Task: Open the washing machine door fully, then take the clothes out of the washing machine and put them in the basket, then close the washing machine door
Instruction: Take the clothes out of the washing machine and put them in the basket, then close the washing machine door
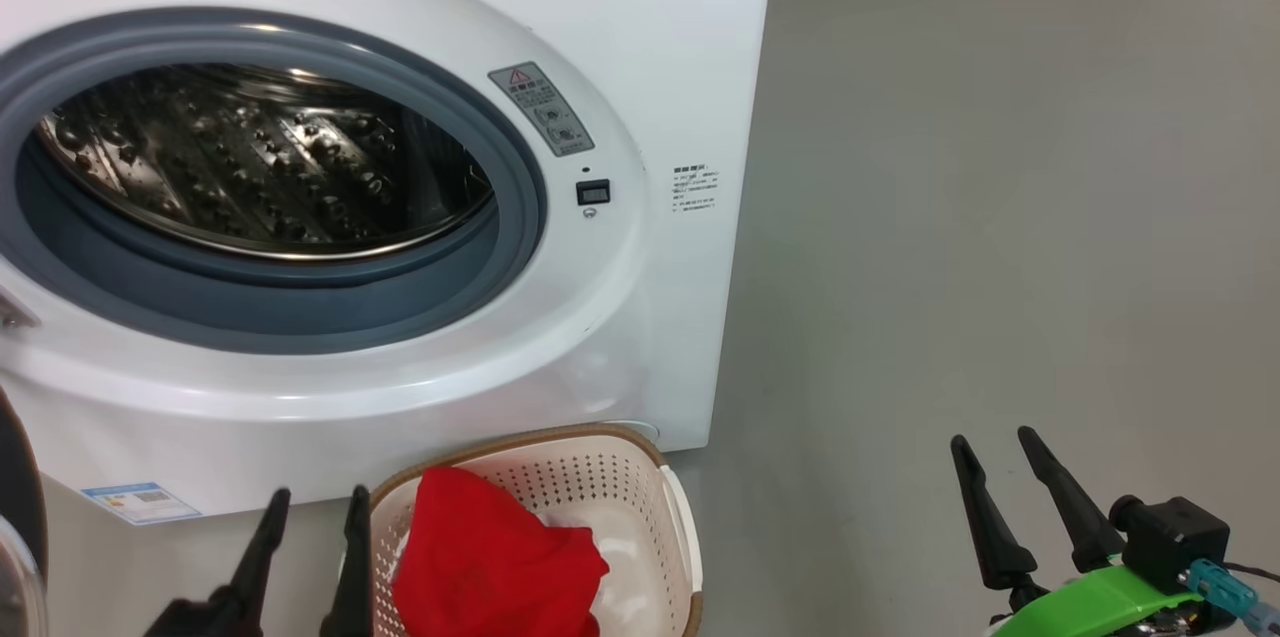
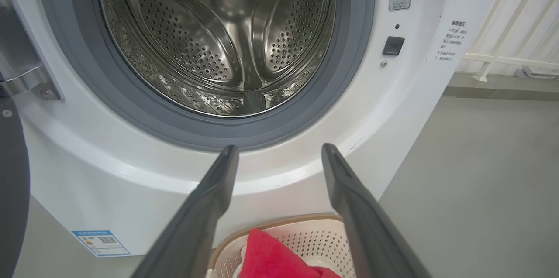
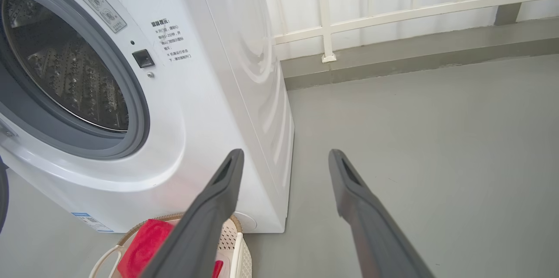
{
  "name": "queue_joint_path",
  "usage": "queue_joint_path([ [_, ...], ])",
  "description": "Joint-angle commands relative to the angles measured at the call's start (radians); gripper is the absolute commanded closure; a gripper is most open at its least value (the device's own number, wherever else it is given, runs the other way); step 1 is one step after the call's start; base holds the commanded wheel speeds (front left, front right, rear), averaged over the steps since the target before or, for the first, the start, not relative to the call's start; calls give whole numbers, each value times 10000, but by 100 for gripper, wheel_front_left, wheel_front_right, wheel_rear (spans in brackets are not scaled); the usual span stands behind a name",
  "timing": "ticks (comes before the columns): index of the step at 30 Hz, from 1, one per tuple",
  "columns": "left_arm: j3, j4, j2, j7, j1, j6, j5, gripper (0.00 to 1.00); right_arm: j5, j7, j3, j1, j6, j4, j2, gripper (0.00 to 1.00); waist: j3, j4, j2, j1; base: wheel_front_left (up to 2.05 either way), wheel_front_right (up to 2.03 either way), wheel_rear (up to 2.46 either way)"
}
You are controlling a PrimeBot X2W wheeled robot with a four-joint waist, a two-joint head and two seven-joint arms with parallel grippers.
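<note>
**A:** Both claws are low in front of the washing machine point(image 1: 640, 37). The left gripper point(image 1: 320, 495) has its fingers spread wide, with nothing between them.

**B:** And look just to its right: the basket point(image 1: 610, 477), tucked against the machine's foot. The red clothes point(image 1: 490, 557) are heaped inside, with a bit of white peeking out beneath.

**A:** The right gripper point(image 1: 992, 439)?

**B:** Just as wide and holding nothing, over the grey floor point(image 1: 1000, 217). The basket is well off to its left.

**A:** On the left wrist camera, the grey gasket point(image 2: 349, 94) and the perforated steel drum point(image 2: 218, 42) are straight ahead, beyond the fingertips.

**B:** The washing machine door point(image 1: 18, 487) is swung out, and its dark rim sits far to the left gripper's left, at the picture's edge.

**A:** On the right wrist camera, the machine's front corner is just ahead and left of its fingers. There's a white railing point(image 3: 393, 12) further ahead.
</note>
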Motion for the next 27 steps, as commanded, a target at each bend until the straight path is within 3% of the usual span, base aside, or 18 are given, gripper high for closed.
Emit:
queue_joint_path([
  [1, 306, -372, 141, -49, 43, 43, -19, 0, 44, -65, 182, -39, 65, -249, -139, 0, -16, -8, 0, 0, 0, 0, 0],
  [27, 208, -762, 141, -49, 102, 229, -104, 0, 36, -65, 108, -89, 65, -234, -93, 0, 56, -6, 0, 0, 0, 0, 0],
])
